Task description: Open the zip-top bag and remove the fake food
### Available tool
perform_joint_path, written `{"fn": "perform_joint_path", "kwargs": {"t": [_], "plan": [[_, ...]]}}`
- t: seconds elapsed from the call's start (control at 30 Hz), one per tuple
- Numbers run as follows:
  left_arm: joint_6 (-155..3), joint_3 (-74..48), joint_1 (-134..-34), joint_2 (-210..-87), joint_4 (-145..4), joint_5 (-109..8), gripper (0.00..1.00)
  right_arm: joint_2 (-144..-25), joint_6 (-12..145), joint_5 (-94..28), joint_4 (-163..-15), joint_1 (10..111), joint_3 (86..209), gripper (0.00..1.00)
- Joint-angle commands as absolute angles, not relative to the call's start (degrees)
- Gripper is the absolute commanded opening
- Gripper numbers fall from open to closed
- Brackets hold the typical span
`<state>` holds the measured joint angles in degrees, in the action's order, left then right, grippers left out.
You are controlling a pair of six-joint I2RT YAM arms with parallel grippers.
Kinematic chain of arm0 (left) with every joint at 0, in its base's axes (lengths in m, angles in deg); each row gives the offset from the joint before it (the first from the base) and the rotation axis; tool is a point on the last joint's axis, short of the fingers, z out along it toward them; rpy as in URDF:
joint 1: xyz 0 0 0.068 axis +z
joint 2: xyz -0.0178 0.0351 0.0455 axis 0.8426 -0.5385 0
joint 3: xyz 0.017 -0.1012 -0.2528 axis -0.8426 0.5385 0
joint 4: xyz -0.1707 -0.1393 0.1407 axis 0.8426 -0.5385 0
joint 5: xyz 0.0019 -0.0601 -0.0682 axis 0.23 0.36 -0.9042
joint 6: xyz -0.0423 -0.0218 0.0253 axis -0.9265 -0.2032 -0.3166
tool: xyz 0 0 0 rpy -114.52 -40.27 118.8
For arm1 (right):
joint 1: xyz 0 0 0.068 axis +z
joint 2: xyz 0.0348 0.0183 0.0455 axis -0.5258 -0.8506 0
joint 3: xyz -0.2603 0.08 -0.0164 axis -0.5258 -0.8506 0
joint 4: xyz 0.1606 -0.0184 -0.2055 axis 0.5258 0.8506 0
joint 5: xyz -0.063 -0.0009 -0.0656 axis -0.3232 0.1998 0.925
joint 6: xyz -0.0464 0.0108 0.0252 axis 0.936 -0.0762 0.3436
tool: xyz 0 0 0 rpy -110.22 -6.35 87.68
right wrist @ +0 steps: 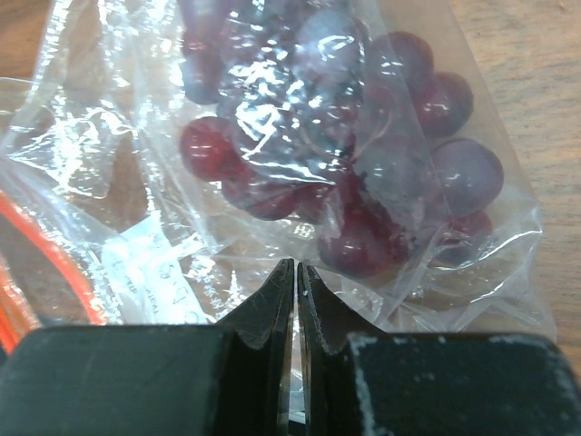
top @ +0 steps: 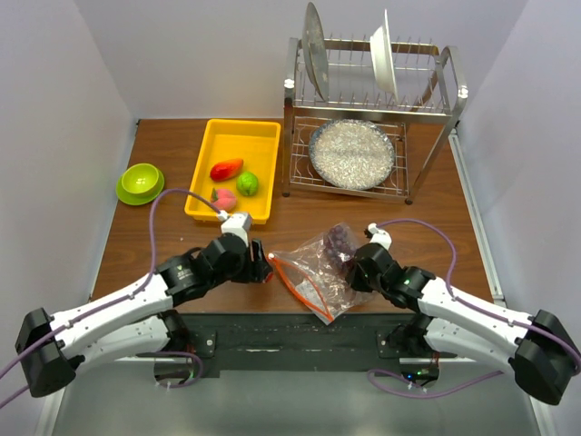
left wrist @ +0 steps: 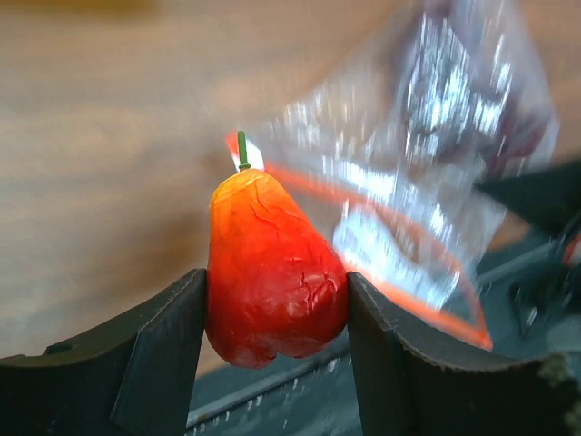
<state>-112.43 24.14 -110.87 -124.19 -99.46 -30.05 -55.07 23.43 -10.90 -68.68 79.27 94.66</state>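
The zip-top bag [top: 318,268] lies near the table's front edge, its orange-red zip strip [top: 300,286] facing my left arm and its mouth gaping. A dark purple grape bunch [right wrist: 363,154] is still inside it. My right gripper [right wrist: 296,272] is shut, pinching the clear film just below the grapes; from above it [top: 359,266] sits at the bag's right side. My left gripper [left wrist: 277,309] is shut on an orange-red pear-shaped fake fruit [left wrist: 272,263] with a green stem, held just left of the bag's mouth [top: 263,266].
A yellow tray [top: 209,154] behind my left arm holds an orange-red piece [top: 226,169], a green fruit [top: 247,183] and a pink peach [top: 222,196]. A lime-green bowl [top: 141,182] sits far left. A dish rack [top: 363,118] with plates stands at the back right.
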Motion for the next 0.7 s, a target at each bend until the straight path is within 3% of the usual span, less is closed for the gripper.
{"fn": "perform_joint_path", "kwargs": {"t": [0.0,0.23,0.57,0.63,0.67], "plan": [[-106.9,13.7,-103.1,-126.7,-98.5,-25.1,0.00,-53.2,25.1,-10.8,-67.8,79.0,97.5,0.09],[-99.2,-1.0,-84.3,-147.8,-84.9,-33.0,0.00,-51.1,26.0,-12.1,-66.9,79.0,99.1,0.18],[-91.2,-19.6,-75.5,-176.4,-72.7,-37.3,0.11,-49.1,26.8,-13.7,-66.5,79.1,100.7,0.25],[-89.8,-22.8,-75.1,-180.4,-72.7,-38.3,0.17,-48.7,27.3,-13.8,-66.0,79.0,101.2,0.27],[-89.3,-23.2,-74.9,-180.9,-71.9,-38.8,0.36,-48.6,27.5,-13.8,-65.9,79.0,101.5,0.30]]}}
